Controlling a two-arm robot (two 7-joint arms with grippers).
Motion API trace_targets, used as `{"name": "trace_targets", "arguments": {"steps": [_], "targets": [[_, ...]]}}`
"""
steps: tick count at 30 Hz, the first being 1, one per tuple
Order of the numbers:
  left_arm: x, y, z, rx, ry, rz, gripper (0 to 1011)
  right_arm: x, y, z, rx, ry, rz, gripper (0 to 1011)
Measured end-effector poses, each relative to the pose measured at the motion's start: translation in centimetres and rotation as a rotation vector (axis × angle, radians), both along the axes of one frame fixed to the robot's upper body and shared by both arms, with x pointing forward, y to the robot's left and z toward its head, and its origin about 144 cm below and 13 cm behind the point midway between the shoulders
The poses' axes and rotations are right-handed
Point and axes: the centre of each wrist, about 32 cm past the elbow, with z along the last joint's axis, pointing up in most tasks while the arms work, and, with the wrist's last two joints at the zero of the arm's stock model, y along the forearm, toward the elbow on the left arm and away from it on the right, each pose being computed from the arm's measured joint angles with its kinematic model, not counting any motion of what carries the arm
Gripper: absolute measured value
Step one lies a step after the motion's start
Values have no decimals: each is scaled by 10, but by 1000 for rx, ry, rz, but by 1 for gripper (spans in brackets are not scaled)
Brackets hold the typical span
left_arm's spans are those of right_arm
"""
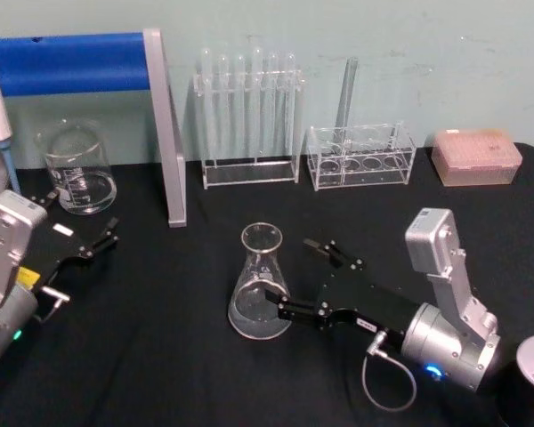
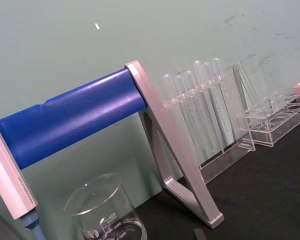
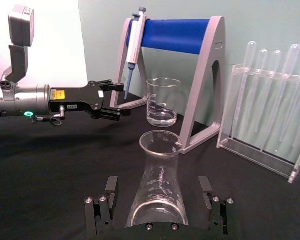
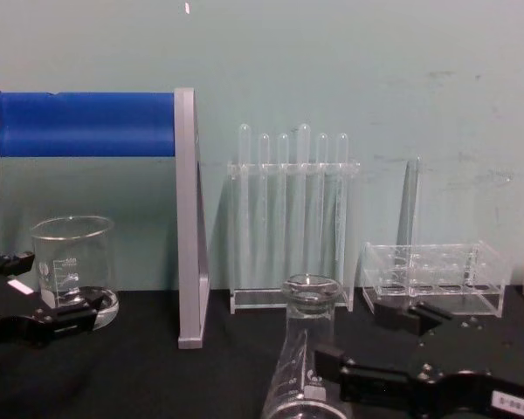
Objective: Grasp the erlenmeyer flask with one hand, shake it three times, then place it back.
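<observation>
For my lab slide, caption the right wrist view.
Open right gripper points at the upright erlenmeyer flask on the black table; left gripper beside the beaker behind.

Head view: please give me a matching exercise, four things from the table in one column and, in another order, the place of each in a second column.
Things
1. erlenmeyer flask
2. beaker
3. pink box
4. test tube rack

Places
A. back right of the table
B. just ahead of the open fingers of the right pincer
C. far left, under the blue bar, near the left pincer
D. at the back, in the middle

Pairs: 1-B, 2-C, 3-A, 4-D
</observation>
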Motion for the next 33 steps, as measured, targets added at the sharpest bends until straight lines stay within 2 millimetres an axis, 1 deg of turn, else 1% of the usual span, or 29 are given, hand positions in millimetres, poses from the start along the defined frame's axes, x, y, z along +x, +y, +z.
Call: {"name": "trace_targets", "arguments": {"steps": [8,24,33], "targets": [[0,0,0,0,0,0,1001,9,8,-3,-6,-4,19,1000],[0,0,0,0,0,0,1001,34,24,-6,-6,-19,31,1000],[0,0,0,0,0,0,1001,40,30,-9,-7,-24,33,1000]]}}
